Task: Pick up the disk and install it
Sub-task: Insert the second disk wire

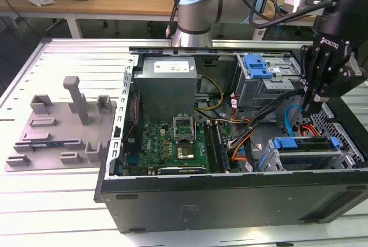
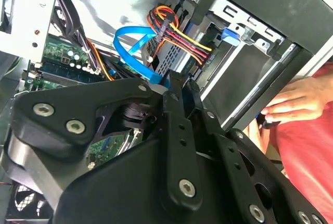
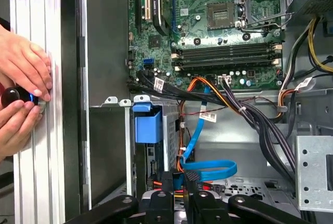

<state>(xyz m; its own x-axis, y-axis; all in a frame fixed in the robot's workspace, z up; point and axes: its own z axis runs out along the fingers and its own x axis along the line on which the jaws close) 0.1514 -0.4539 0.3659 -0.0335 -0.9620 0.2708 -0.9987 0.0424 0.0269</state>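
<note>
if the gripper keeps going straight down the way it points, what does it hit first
Probably the blue cable looped just past the gripper, above the drive cage; depth is hard to judge.

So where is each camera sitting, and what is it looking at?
Exterior view: off the arm, beside the table, looking down into the open computer case; the arm and its gripper hang over the drive bays.
First wrist view: riding by the wrist, looking past the gripper at the motherboard; a person's hands rest outside the case.
Second wrist view: also by the wrist, looking along the gripper into the drive bay.
Both wrist views share the blue cable.
</note>
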